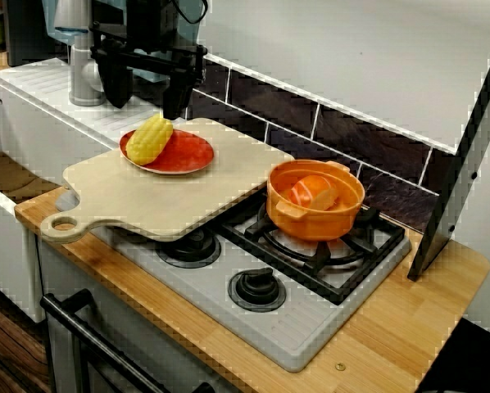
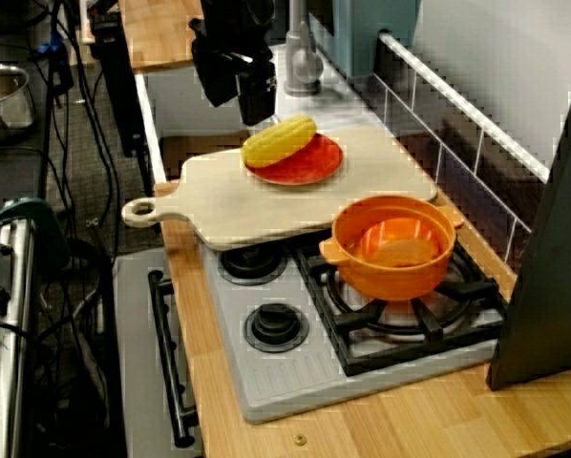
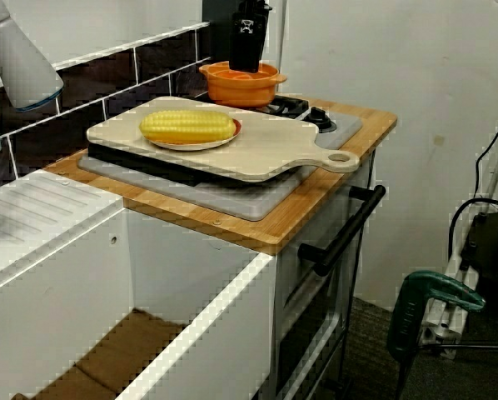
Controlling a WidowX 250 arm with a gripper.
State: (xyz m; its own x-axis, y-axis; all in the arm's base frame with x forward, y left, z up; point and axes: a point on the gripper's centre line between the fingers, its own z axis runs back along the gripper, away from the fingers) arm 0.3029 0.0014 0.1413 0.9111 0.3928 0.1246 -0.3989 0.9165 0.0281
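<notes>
The gripper (image 1: 147,106) hangs high over the board, to the stove side of the corn cob (image 1: 149,138), fingers spread and empty (the cob lies unheld on the red plate (image 1: 192,155)).

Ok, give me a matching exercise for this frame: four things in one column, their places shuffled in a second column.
Things
1. corn cob
2. red plate
3. orange pot
4. end effector

Places
A. on the burner grate
B. in the air to the stove side of the corn, jaws apart, holding nothing
C. on the cutting board
D. lying on the plate

Pairs: 1-D; 2-C; 3-A; 4-B.
</notes>
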